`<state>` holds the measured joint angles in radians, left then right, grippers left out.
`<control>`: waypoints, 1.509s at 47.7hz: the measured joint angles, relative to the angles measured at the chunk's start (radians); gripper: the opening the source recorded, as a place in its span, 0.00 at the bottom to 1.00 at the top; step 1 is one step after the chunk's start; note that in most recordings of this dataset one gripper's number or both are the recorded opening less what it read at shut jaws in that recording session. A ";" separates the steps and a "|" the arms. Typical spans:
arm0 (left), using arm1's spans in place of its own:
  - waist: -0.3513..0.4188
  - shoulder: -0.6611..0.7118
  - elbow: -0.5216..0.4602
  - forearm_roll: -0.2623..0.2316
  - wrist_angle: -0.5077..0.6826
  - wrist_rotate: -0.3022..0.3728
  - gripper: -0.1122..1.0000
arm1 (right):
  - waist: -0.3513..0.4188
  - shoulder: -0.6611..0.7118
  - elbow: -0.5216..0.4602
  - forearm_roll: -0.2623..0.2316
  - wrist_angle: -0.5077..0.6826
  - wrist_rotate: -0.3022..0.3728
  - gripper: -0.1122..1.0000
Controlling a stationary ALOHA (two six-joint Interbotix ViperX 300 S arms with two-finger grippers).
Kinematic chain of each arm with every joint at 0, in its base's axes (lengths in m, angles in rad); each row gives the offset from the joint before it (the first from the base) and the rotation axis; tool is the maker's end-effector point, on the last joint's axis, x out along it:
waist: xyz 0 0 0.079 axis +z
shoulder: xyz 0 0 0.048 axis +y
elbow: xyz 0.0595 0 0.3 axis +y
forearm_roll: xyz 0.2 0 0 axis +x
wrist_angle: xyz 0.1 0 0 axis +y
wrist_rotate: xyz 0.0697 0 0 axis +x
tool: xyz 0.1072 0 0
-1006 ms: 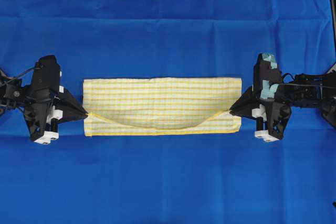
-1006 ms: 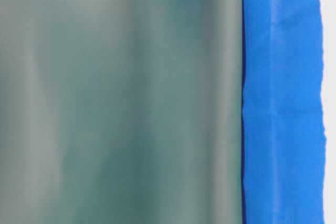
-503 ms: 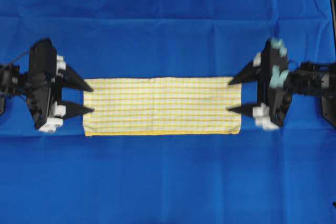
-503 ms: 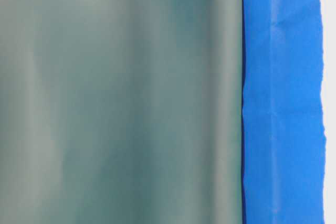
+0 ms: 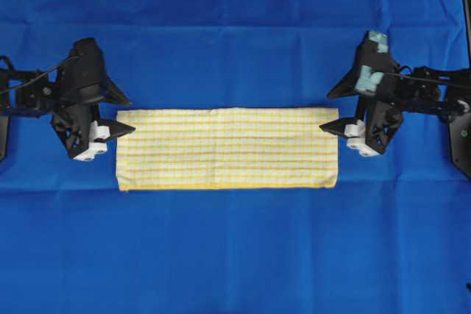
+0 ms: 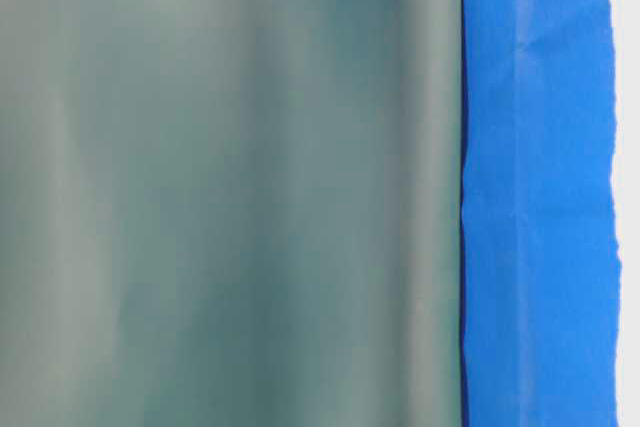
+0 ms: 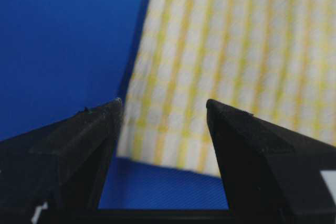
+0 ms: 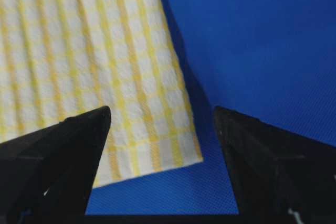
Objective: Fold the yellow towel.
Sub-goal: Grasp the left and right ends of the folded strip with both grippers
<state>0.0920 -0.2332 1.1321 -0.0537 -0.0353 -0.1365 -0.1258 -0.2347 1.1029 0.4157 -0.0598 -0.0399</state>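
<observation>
The towel (image 5: 227,148) was laid flat mid-tabletop, folded into a long strip, both end effectors, left (image 5: 121,115) and right (image 5: 333,112), were spread empty at its ends, and layers could probably get split by sloppy regrasps.

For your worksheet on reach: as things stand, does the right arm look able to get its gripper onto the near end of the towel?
Probably yes. The right gripper is open beside the towel, at its short end, and nothing lies between them on the blue cloth.
</observation>
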 measured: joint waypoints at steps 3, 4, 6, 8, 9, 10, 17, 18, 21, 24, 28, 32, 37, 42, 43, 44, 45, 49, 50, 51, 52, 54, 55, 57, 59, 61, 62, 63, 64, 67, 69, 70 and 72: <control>0.003 0.040 -0.003 0.000 0.002 0.000 0.62 | -0.002 0.025 -0.003 0.000 0.000 0.000 0.81; 0.005 0.052 -0.003 0.000 0.000 -0.002 0.62 | -0.003 0.032 -0.006 0.000 0.000 0.000 0.81; 0.003 0.074 -0.006 0.000 0.002 0.000 0.62 | -0.005 0.048 -0.009 0.000 0.000 0.000 0.81; 0.003 0.091 -0.011 -0.002 0.002 0.000 0.62 | -0.005 0.060 -0.012 0.000 0.000 0.000 0.80; 0.003 0.098 -0.012 0.000 0.002 0.000 0.62 | -0.005 0.066 -0.014 0.000 0.000 0.000 0.80; 0.005 0.104 -0.015 -0.002 0.000 0.002 0.62 | -0.005 0.071 -0.014 0.000 0.000 0.000 0.80; 0.009 0.117 -0.023 0.000 -0.003 0.003 0.62 | -0.006 0.091 -0.015 0.000 0.000 0.002 0.79; 0.009 0.117 -0.023 -0.002 -0.003 0.003 0.61 | -0.006 0.094 -0.017 0.000 0.000 0.002 0.79; 0.011 0.118 -0.023 0.000 -0.002 0.002 0.60 | -0.006 0.100 -0.015 0.000 0.000 0.002 0.77; 0.012 0.118 -0.021 0.000 0.002 0.002 0.59 | -0.008 0.103 -0.017 0.000 0.000 0.002 0.74; 0.015 0.118 -0.025 0.000 0.018 0.000 0.52 | -0.006 0.106 -0.015 -0.002 0.000 0.000 0.64; 0.023 0.118 -0.028 0.000 0.044 -0.002 0.37 | -0.006 0.106 -0.015 0.000 0.002 -0.005 0.47; 0.014 0.117 -0.031 0.000 0.078 -0.003 0.15 | -0.005 0.106 -0.015 -0.008 0.003 -0.009 0.20; 0.012 0.117 -0.032 0.000 0.084 -0.005 0.14 | 0.002 0.106 -0.017 -0.017 0.003 -0.009 0.12; 0.014 0.115 -0.032 0.000 0.086 -0.003 0.14 | 0.002 0.107 -0.017 -0.017 0.003 -0.009 0.12; 0.014 0.115 -0.032 0.000 0.086 -0.003 0.14 | 0.002 0.107 -0.017 -0.017 0.003 -0.009 0.12; 0.014 0.115 -0.032 0.000 0.086 -0.005 0.14 | 0.000 0.107 -0.017 -0.018 0.003 -0.009 0.12; 0.012 0.115 -0.035 0.000 0.089 -0.003 0.14 | 0.002 0.107 -0.017 -0.018 0.002 -0.008 0.12; 0.014 0.115 -0.037 0.000 0.091 -0.005 0.14 | 0.002 0.107 -0.017 -0.018 0.003 -0.008 0.12; 0.014 0.114 -0.037 0.000 0.092 -0.005 0.14 | 0.002 0.107 -0.017 -0.018 0.003 -0.006 0.12; 0.014 0.114 -0.037 -0.002 0.094 -0.003 0.14 | 0.002 0.107 -0.017 -0.018 0.003 -0.003 0.12; 0.014 0.112 -0.038 0.000 0.097 -0.003 0.14 | 0.002 0.106 -0.017 -0.018 0.002 0.002 0.12; 0.014 0.110 -0.038 0.000 0.100 -0.003 0.14 | 0.002 0.106 -0.017 -0.020 0.003 0.002 0.12; 0.014 0.104 -0.038 0.000 0.106 -0.005 0.14 | 0.000 0.104 -0.018 -0.020 0.003 0.002 0.12; 0.014 0.089 -0.034 0.000 0.120 -0.003 0.14 | 0.002 0.097 -0.018 -0.018 0.003 0.002 0.12; 0.014 0.074 -0.035 0.000 0.143 -0.002 0.14 | 0.000 0.086 -0.020 -0.018 0.008 0.002 0.12; 0.015 0.063 -0.037 0.000 0.153 -0.003 0.14 | 0.002 0.078 -0.020 -0.020 0.011 0.002 0.12; 0.015 0.052 -0.040 0.000 0.163 -0.002 0.14 | 0.002 0.071 -0.021 -0.020 0.014 0.002 0.12; 0.015 0.040 -0.043 0.000 0.172 -0.002 0.14 | 0.002 0.061 -0.021 -0.020 0.018 0.002 0.12; 0.015 0.000 -0.054 0.000 0.202 0.002 0.14 | 0.002 0.026 -0.021 -0.020 0.035 0.000 0.12; 0.014 -0.037 -0.064 0.000 0.227 0.003 0.14 | 0.000 -0.002 -0.021 -0.020 0.048 0.002 0.12; 0.014 -0.052 -0.069 0.000 0.238 0.003 0.14 | 0.000 -0.014 -0.021 -0.020 0.054 0.002 0.12; 0.015 -0.083 -0.078 0.000 0.259 0.003 0.14 | -0.003 -0.046 -0.021 -0.021 0.071 0.002 0.12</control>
<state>0.1074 -0.3160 1.0538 -0.0537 0.2240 -0.1335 -0.1289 -0.2807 1.0815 0.3942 0.0107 -0.0383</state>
